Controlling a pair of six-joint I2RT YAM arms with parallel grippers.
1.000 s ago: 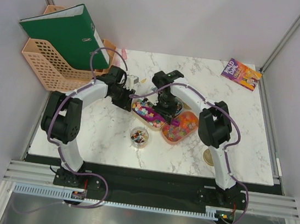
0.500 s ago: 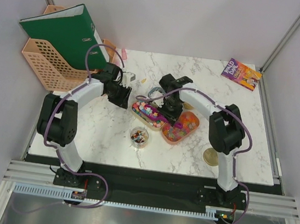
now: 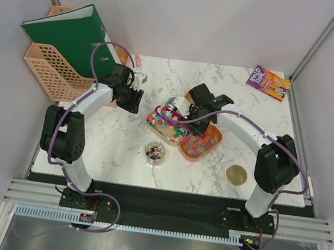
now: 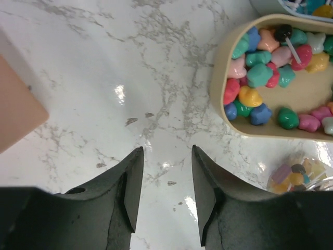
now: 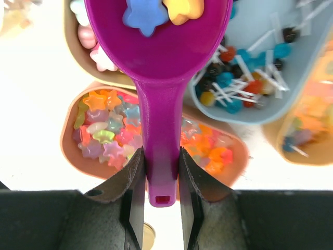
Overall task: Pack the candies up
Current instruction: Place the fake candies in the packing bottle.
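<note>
Bunched together mid-way across the white marble table (image 3: 120,150): four oval trays and one small cup.

In the tan oval tray (image 4: 217,78), smooth-walled and matte: the candies (image 4: 258,74), glossy, lumpy moulded pieces in pink, teal, yellow, blue and red. Heaped at both ends, bare tray floor in the middle, one dark lollipop on a white stick lying on top.

In the orange tray (image 5: 66,151): translucent star-shaped gummies in orange, pink, green and purple.

In the pale blue tray (image 5: 307,62): small round lollipops on thin white sticks, with blue, dark and orange heads.

In the clear round cup (image 3: 155,152), just on the near side of the trays: a small mixed handful of sweets.

At the right edge of the right wrist view: another tan tray, too blurred to tell its contents.

Clamped tight on the handle of a purple plastic scoop (image 5: 158,62): the right gripper (image 5: 158,179), held above the trays, with a blue star and a yellow star in the scoop's bowl.

Low over bare marble, just beside the tan tray: the left gripper (image 4: 165,187), jaws apart, nothing between them.

Against a second ago:
- left gripper drawn back from the tan tray toward the peach mesh file basket (image 3: 50,76)
- right gripper and scoop raised a little, still over the trays
- right elbow swung out to the right, leaving the round gold lid (image 3: 236,175) fully uncovered
- trays and cup unmoved
</note>
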